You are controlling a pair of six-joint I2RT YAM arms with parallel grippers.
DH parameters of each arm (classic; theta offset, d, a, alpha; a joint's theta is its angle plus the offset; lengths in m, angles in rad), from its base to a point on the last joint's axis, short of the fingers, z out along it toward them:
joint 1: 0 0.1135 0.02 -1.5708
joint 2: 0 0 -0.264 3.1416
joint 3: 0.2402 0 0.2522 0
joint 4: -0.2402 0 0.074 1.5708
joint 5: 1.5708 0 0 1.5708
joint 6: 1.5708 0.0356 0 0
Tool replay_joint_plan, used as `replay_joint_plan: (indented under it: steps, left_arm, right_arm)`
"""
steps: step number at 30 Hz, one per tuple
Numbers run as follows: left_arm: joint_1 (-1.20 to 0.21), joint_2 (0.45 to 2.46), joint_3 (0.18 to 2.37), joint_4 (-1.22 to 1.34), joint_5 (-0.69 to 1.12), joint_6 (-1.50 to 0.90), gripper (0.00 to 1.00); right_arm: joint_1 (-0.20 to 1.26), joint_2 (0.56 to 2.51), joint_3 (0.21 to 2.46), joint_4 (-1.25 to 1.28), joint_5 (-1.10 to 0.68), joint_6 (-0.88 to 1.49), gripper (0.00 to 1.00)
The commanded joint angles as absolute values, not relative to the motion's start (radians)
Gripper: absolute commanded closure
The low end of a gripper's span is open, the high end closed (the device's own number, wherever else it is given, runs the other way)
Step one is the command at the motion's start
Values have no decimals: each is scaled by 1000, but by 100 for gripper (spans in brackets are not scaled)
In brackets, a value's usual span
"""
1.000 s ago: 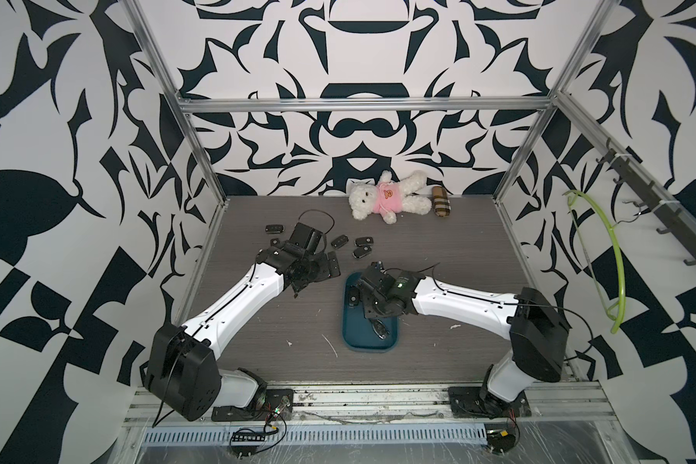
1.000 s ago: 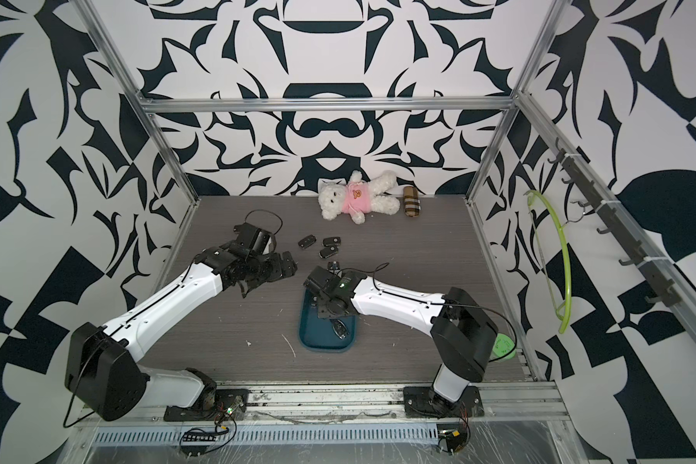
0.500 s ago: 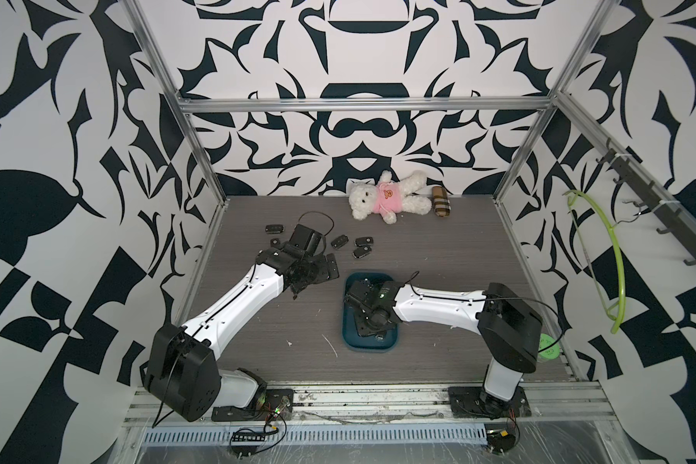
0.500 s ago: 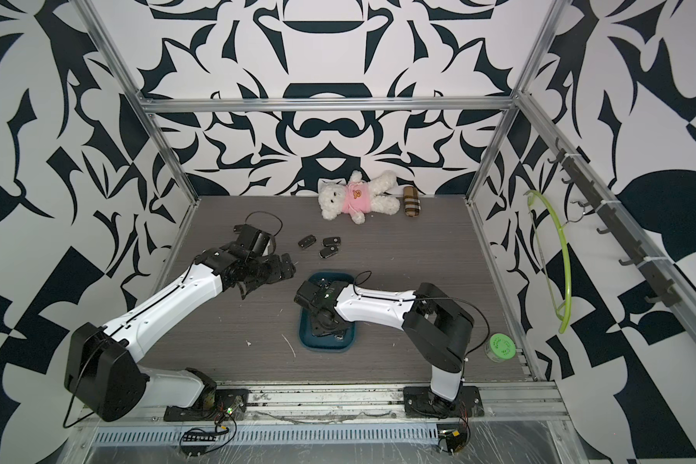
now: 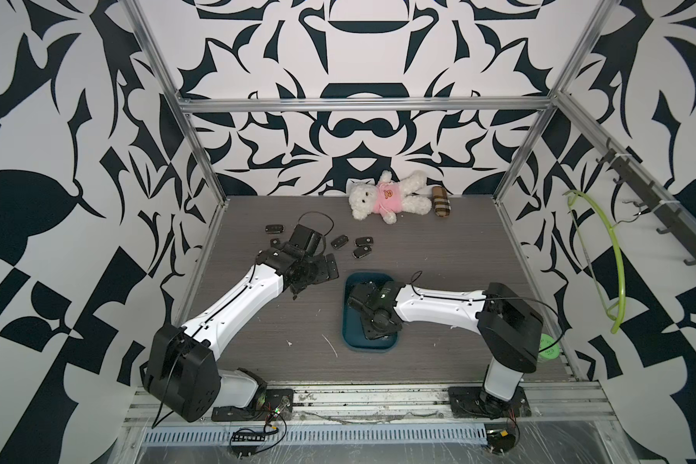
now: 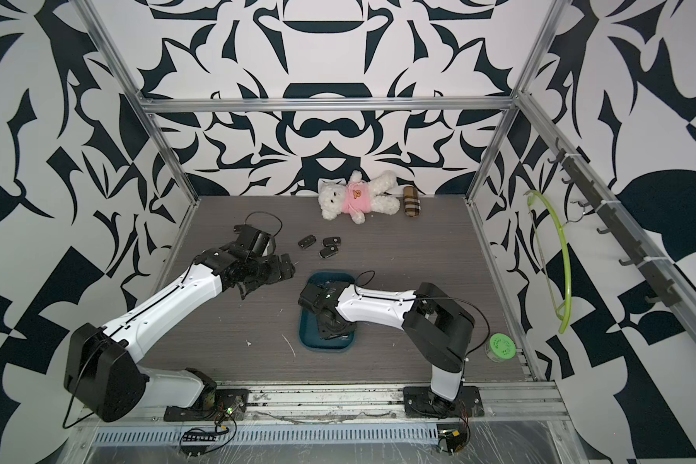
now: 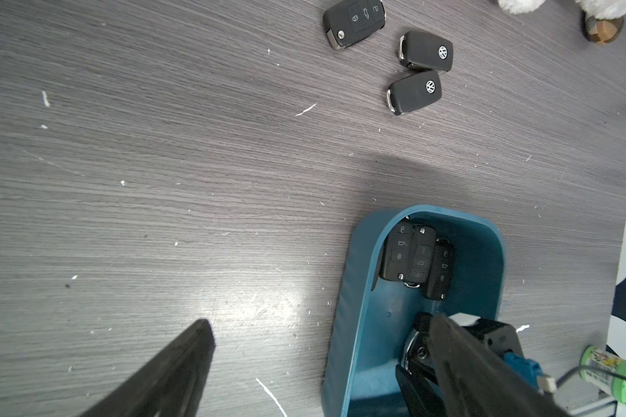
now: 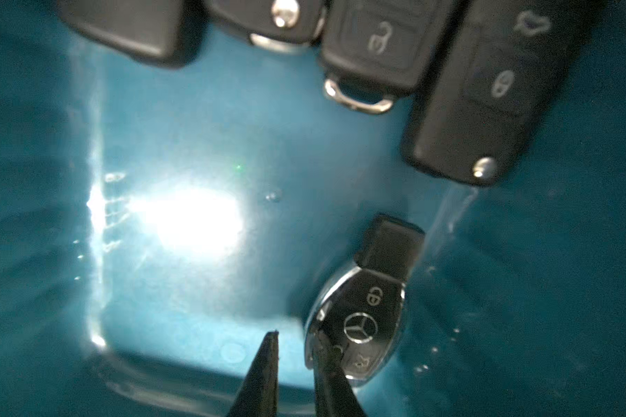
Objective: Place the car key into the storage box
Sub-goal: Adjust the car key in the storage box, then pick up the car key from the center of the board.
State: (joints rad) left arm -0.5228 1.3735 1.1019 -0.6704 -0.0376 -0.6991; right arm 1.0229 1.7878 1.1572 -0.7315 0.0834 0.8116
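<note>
In the second before this moment, the right arm's elbow had swung in toward the middle of the grey wood-grain desk (image 5: 438, 261) and the right end effector (image 8: 293, 335) had slid to the near half of the shallow teal-blue plastic storage box (image 5: 370, 348), while the left arm had hardly shifted. The right fingers stood only slightly apart, with bare box floor showing between them, pinching nothing. The car key (image 8: 358, 317), a rounded black fob with a chrome rim and a three-pointed star badge, lay flat on the box floor just beside those tips. One finger overlapped its chrome edge, though whether they touched could not be told. A cluster of black rectangular flip-key fobs (image 7: 418, 258) lay packed at the box's far end. The left end effector (image 5: 314, 277) was held over the desk to the left of the box, its fingers spread wide with nothing between them. Three more black fobs (image 7: 414, 92) lay on the desk beyond the box, with a white plush bear in a pink shirt (image 5: 382, 197) and a small brown plaid pouch (image 5: 441, 202) by the back wall.
</note>
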Motion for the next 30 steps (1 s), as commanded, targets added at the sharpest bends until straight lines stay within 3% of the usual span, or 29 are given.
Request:
replay_joint_plan:
  steps: [1, 11, 16, 25, 28, 30]
  left_arm:
    - [-518, 1358, 1083, -683, -40, -701, 1]
    - [-518, 1408, 1109, -648, -35, -688, 1]
    - [-518, 1504, 1191, -623, -23, -628, 0]
    - [-502, 1744, 1426, -635, -87, -439, 14]
    - [-479, 1832, 1499, -639, -87, -383, 19]
    - [-466, 1898, 1554, -649, -81, -340, 22]
  right_arm:
    - [1016, 1747, 1171, -765, 118, 800, 78]
    - [1000, 1667, 1223, -756, 172, 754, 71]
    - [948, 1571, 1217, -711, 217, 715, 51]
    - [826, 1425, 1171, -606, 194, 647, 21]
    - [774, 1398, 1158, -578, 144, 639, 1]
    - [739, 1389, 1155, -560, 119, 635, 1]
